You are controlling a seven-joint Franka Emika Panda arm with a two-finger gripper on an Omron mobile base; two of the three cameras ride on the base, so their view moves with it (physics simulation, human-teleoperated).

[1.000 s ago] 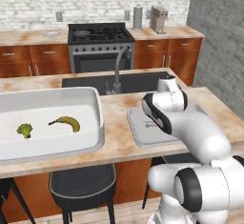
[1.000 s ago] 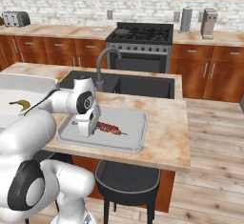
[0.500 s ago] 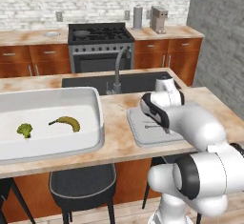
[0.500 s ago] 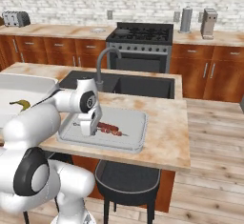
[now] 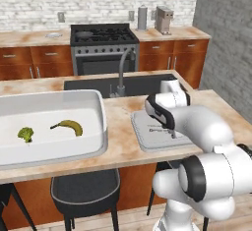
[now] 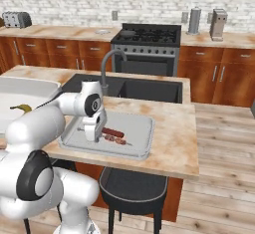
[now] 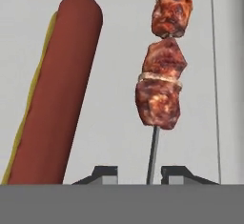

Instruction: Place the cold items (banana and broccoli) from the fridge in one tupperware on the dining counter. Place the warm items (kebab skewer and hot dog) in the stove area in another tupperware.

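Since a second ago the pincer point(image 7: 138, 173) has eased apart over the shallow light grey rectangular tray point(image 6: 137, 128); the arm has shifted a little, the skewer has moved toward the tray's front edge, and nothing else on the desk has moved. In the hand view its two dark tips stand a little apart on either side of the thin metal stick of the kebab skewer point(image 7: 162, 70), released, with a gap showing on both sides of the stick. The skewer's browned meat chunks lie on the tray floor, and just beside them lies the reddish-brown hot dog point(image 7: 55, 94) with a yellow streak along one edge, roughly parallel to the skewer and apart from it.

From the right base view the pincer point(image 6: 92, 137) hangs low inside the tray, at the near end of the hot dog point(image 6: 112, 132) and skewer point(image 6: 115, 140). The tray sits on the long beige marbled stone desk point(image 6: 172, 143), near its front edge.

To the robot's left on the same desk stands the large deep white rectangular tub point(image 5: 101, 127); inside it the small curved yellow banana point(image 5: 69, 126) and the small green broccoli floret point(image 5: 25, 134) lie apart from each other on the bottom.

Behind the tray is the dark inset sink point(image 5: 142, 83) with its grey faucet point(image 5: 122, 72). Farther back, against the brick wall, stands the black gas range with steel oven front point(image 5: 103, 48).
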